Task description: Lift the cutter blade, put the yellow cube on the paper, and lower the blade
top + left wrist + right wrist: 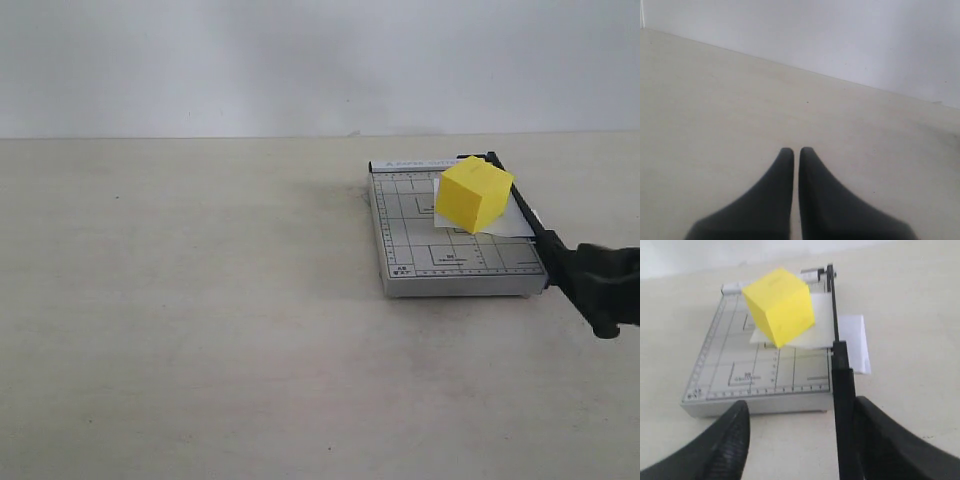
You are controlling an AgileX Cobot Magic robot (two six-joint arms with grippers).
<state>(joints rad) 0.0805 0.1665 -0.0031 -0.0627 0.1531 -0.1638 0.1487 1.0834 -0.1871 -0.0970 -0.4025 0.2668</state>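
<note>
Right end effector point(802, 412) spread wide astride the cutter blade point(842, 375) handle — no grip. Yellow cube point(780, 305) sits on the paper point(855, 340), blade seemingly down. Risk: finger snags handle on retreat — blade lifts.

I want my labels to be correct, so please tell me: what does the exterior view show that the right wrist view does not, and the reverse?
Only the exterior view: the wide stretch of table to the left of the cutter board.
Only the right wrist view: the right claw plainly open, with one finger on each side of the blade, and the strip of paper sticking out beyond the blade.
Both: the yellow cube resting on the paper on the board, with the blade lying along the board's edge.
</note>
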